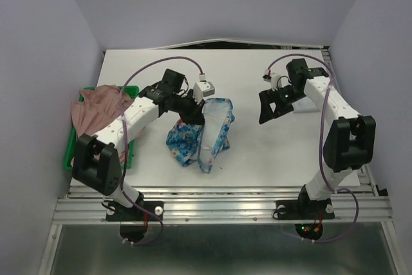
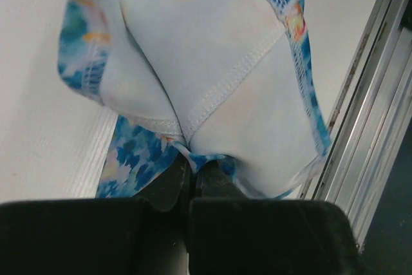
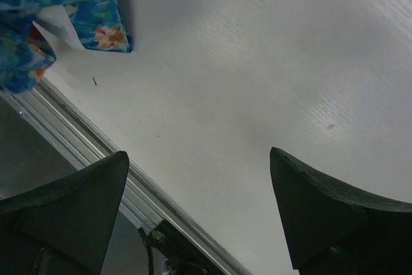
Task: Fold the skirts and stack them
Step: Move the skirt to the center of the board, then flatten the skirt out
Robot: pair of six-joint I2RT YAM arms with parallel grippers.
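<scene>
The blue flowered skirt (image 1: 201,134) hangs bunched over the middle of the white table, its pale lining turned outward. My left gripper (image 1: 191,116) is shut on its upper edge. In the left wrist view the fingertips (image 2: 212,170) pinch a fold of the blue skirt (image 2: 219,62) where the seams meet. A dusty-pink skirt (image 1: 98,106) lies heaped in the green tray at the left. To the right, my right gripper (image 1: 270,109) hovers above bare table, open and holding nothing. The right wrist view shows that gripper (image 3: 198,154) with wide-apart fingers and a corner of the blue skirt (image 3: 45,4) at the top left.
The green tray (image 1: 69,154) sits at the table's left edge. An aluminium rail (image 1: 225,201) runs along the near edge of the table. Purple-grey walls close in the left, right and back.
</scene>
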